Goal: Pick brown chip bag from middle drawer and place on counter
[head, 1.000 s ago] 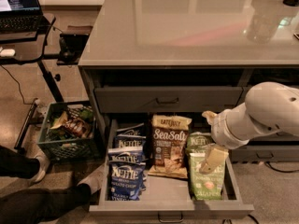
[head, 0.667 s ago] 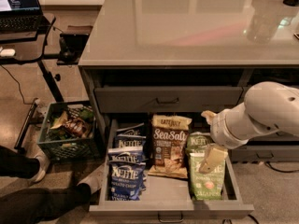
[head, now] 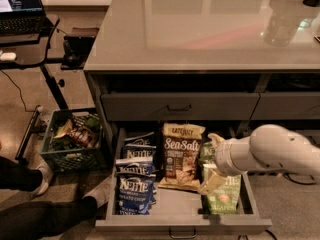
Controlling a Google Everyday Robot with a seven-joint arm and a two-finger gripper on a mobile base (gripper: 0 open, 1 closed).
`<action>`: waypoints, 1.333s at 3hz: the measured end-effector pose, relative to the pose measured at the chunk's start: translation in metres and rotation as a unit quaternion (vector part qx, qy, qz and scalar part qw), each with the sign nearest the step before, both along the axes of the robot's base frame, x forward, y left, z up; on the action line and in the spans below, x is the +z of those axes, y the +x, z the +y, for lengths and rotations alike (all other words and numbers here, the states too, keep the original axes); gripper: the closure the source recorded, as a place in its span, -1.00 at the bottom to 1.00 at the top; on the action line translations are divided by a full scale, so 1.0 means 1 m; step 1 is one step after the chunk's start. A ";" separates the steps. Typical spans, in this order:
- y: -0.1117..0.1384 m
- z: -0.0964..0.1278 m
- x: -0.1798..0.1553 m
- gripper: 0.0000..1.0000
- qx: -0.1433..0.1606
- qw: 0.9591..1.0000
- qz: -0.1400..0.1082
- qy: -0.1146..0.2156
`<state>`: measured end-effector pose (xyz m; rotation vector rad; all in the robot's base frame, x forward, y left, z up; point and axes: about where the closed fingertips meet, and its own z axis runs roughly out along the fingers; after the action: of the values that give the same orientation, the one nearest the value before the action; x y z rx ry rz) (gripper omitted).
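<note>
The brown chip bag (head: 181, 156) with white "Sea Salt" lettering sits in the middle row of the open middle drawer (head: 182, 225). My gripper (head: 210, 161) comes in from the right on a white arm. It hovers over the green bags just right of the brown bag, with its tan fingers (head: 215, 138) spread open and empty. The glossy grey counter (head: 200, 29) spans the top of the cabinet above the drawers.
Blue Kettle bags (head: 134, 179) fill the drawer's left row and green bags (head: 223, 198) the right row. A shut drawer (head: 180, 107) sits above. A green crate (head: 75, 143) of snacks, a desk with a laptop (head: 19, 4) and a person's legs (head: 40, 211) are at left.
My gripper and arm have moved slightly left and down, closer to the brown bag's right edge. The bags have not moved.
</note>
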<state>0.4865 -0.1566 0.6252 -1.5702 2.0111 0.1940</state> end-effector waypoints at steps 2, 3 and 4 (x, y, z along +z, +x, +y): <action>0.071 0.023 -0.068 -1.00 -0.008 0.995 -0.068 0.078; 0.072 0.027 -0.076 -1.00 -0.011 0.995 -0.070 0.075; 0.079 0.036 -0.103 -1.00 -0.007 0.995 -0.083 0.053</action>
<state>0.5657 -0.1210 0.5217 -1.4555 1.8524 0.1560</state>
